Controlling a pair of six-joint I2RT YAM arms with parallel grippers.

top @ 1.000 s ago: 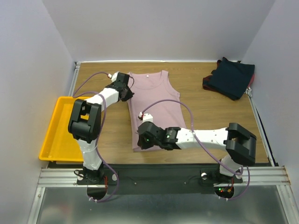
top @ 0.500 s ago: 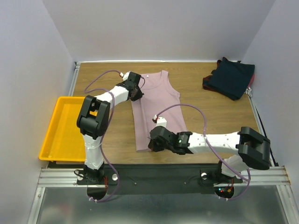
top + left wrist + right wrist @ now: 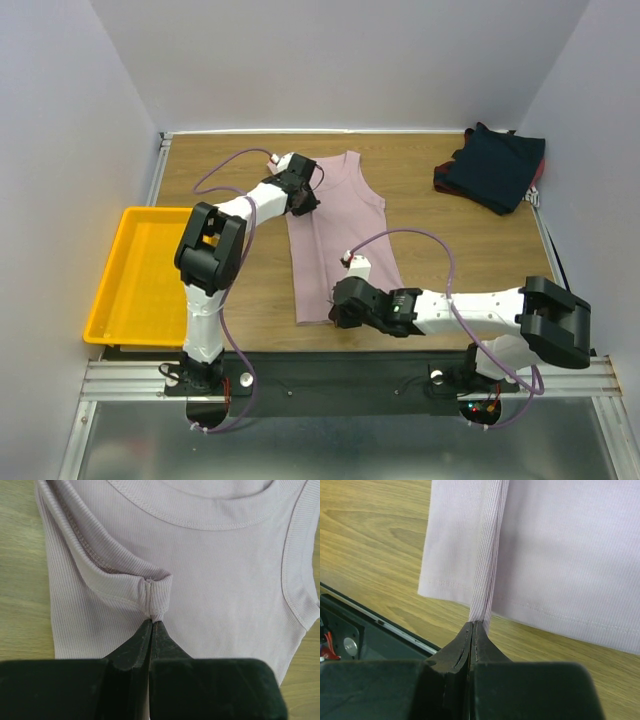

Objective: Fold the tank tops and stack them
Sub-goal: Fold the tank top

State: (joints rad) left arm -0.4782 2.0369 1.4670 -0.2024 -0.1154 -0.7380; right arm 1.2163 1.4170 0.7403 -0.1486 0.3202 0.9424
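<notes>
Step in hand: a lengthwise fold of the pink top [image 3: 350, 215]. Its left side edge is lifted, apparently to be laid across the body, judging by the ridge of cloth raised between the two tools.
Doing it well: both tools should travel the same way at the same pace, low over the cloth, so the carried edge runs straight between them. It should land parallel to the far side seam, and the tools should release only once the cloth lies flat, or the fold will likely skew or bunch.
Left tool [image 3: 151, 626]: clenched on the bunched strap and armhole edge of the pink top, with the pinch right at its tips. The neckline lies just beyond it and the body spreads to its right.
Right tool [image 3: 472, 626]: clenched on the hem of the same top, with a narrow pleat of ribbed cloth rising from its tips. Flat cloth lies on both sides of the pleat, and bare bench [image 3: 370, 540] is off to its left.
Pink top's place: on the bench between the two tools, with the neck end at the left tool and the hem at the right tool.
Risk: the knit looks soft and stretchy, so pulling the tools apart along the edge would likely distort it.
Navy tops [image 3: 492, 168]: a dark pile well to the right of both tools, at the far corner of the bench, with neither tool touching it.
</notes>
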